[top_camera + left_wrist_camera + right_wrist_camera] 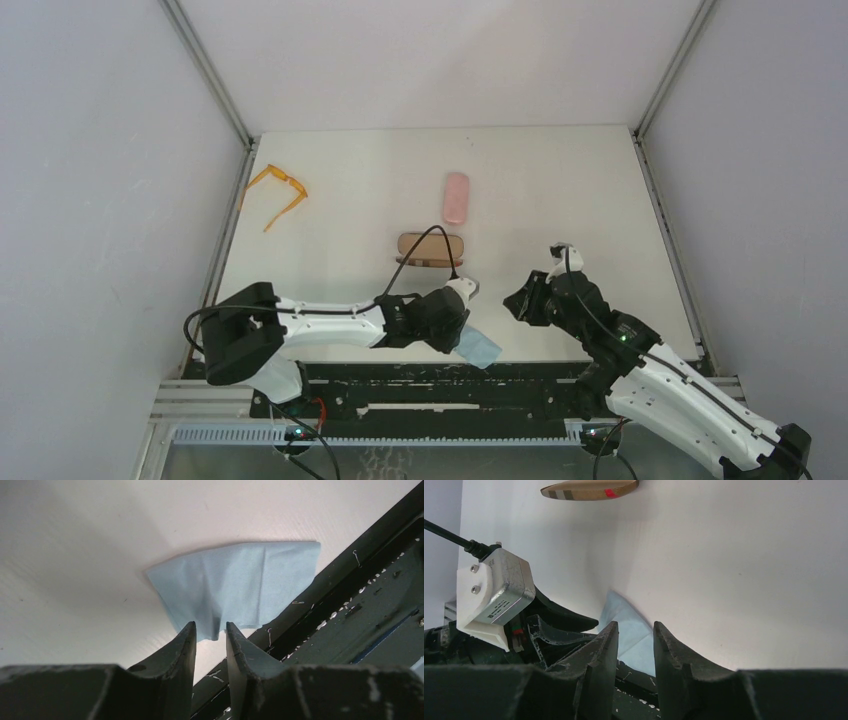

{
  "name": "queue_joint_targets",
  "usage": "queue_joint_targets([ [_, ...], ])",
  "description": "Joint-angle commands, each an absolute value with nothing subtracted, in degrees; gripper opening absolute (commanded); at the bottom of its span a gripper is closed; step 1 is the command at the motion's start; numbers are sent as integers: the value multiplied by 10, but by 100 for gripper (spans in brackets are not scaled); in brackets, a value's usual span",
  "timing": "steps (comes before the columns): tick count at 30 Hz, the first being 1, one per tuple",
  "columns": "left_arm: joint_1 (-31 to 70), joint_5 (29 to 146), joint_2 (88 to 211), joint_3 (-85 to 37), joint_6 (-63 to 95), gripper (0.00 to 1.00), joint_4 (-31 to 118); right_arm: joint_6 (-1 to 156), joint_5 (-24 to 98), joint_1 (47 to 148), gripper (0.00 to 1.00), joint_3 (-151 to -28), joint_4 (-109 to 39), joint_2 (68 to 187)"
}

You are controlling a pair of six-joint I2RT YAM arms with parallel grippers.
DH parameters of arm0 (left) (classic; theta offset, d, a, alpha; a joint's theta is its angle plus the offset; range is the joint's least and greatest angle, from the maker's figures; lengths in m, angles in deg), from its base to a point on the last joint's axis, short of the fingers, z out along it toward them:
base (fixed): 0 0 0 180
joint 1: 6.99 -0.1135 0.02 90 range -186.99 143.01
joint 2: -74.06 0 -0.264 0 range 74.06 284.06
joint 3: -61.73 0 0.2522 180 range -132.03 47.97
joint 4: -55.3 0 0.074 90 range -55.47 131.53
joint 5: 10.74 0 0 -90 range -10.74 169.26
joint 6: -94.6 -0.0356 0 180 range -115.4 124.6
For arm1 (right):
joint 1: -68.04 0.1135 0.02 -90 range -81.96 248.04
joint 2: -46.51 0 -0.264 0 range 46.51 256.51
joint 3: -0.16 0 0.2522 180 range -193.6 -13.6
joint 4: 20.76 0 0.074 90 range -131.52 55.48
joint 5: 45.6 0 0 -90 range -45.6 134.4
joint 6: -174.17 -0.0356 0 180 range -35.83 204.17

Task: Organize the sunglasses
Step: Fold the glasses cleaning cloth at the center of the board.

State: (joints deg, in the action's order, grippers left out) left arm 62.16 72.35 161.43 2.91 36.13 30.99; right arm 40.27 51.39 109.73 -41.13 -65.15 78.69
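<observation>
The thin translucent orange-framed sunglasses [288,182] lie at about ten o'clock on the white table [570,190], close to the left wall, with their arms unfolded and pointing toward the near edge, well apart from both arms. Near the table's middle rests a brown oblong case [430,248], and a pink oblong case [456,197] sits just at its twelve o'clock, the two apart. At six o'clock from the brown case, the left gripper [210,626] hangs over a light-blue folded cloth [240,585] that lies at the table's near edge, one corner reaching over the dark rail. Its jaws are slightly spread, a narrow gap showing between them, and the cloth's nearest edge sits right at the tips; whether either finger touches it cannot be told. The right gripper [636,625] hovers at four o'clock from the brown case, turned toward the left wrist and the cloth, its jaws likewise a little apart with nothing between them.
</observation>
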Motion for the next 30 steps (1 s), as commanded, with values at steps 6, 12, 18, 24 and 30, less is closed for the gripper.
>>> queue_joint_targets([
  [6,633,719,1630,-14,369,12,319,403,513,1094,32,-407,-632,779],
  [12,633,714,1626,-13,369,0,314,403,512,1094,32,-407,-632,777],
  [18,633,707,1611,-26,362,0,300,402,516,1094,32,-407,-635,768],
  [24,631,698,1625,-88,333,0,263,403,522,1094,32,-407,-640,762],
  [30,621,709,1677,-160,305,0,231,402,530,1094,32,-407,-649,752],
])
